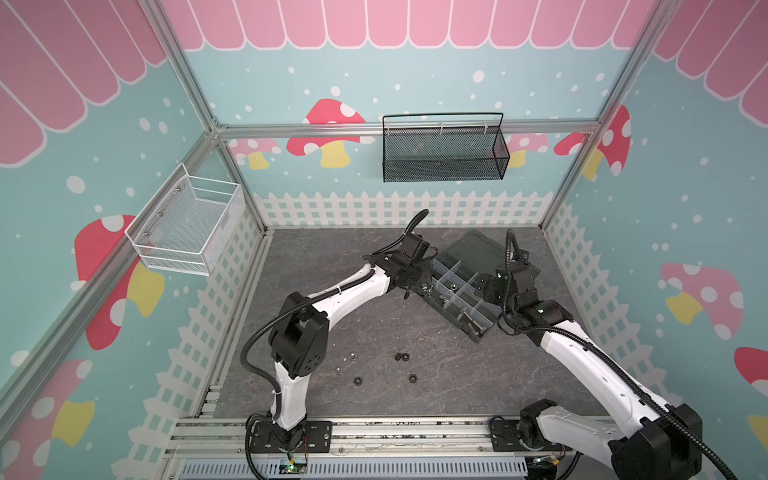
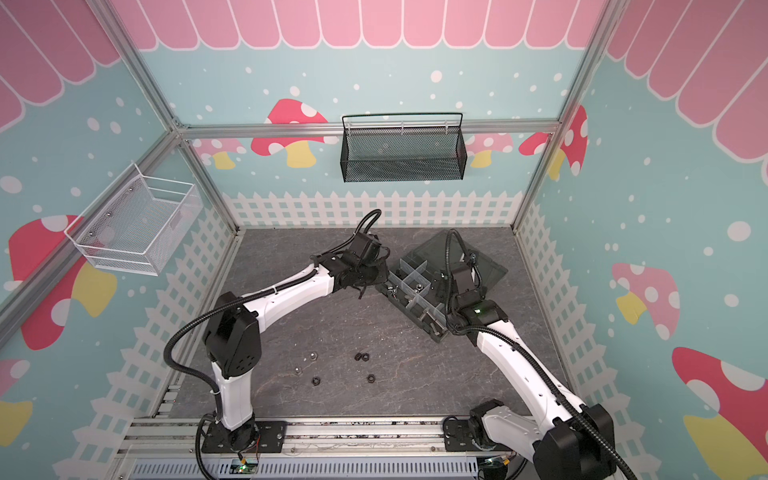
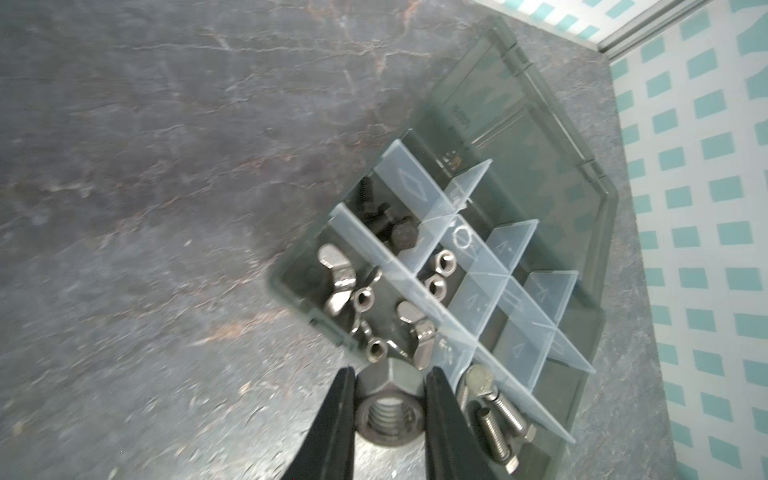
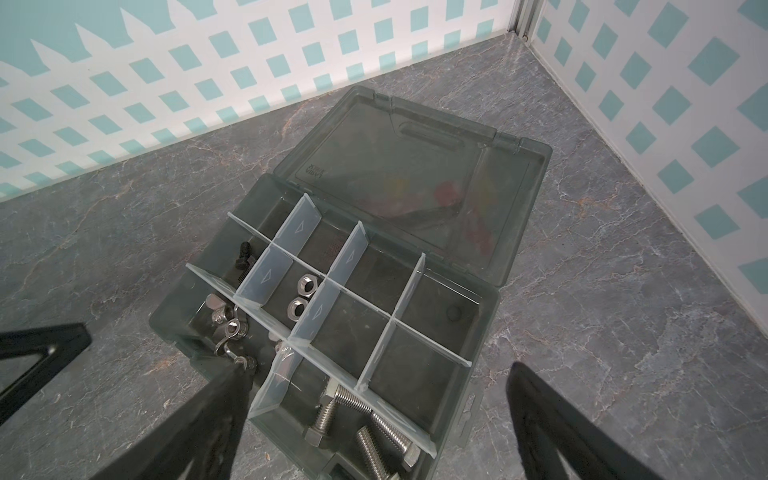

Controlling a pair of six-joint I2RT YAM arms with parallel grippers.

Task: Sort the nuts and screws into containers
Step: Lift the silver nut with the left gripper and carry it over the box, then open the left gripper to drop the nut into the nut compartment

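Fingers [image 3: 440, 399] of left gripper [image 3: 390, 376] clamp silver nut [image 3: 390, 409] between them | right gripper [image 4: 374, 368] spread wide above containers [image 4: 494, 299]

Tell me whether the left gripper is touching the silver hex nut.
Touching. The left wrist view shows the left gripper closed on the silver hex nut, pressed against opposite flats with no gap on either side.

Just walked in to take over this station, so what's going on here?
The left claw is shut on a silver hex nut at the edge of the open organizer box. The right claw hangs open over the box, holding nothing. Separate compartments already hold wing nuts, hex nuts and bolts. Several loose nuts lie on the table.
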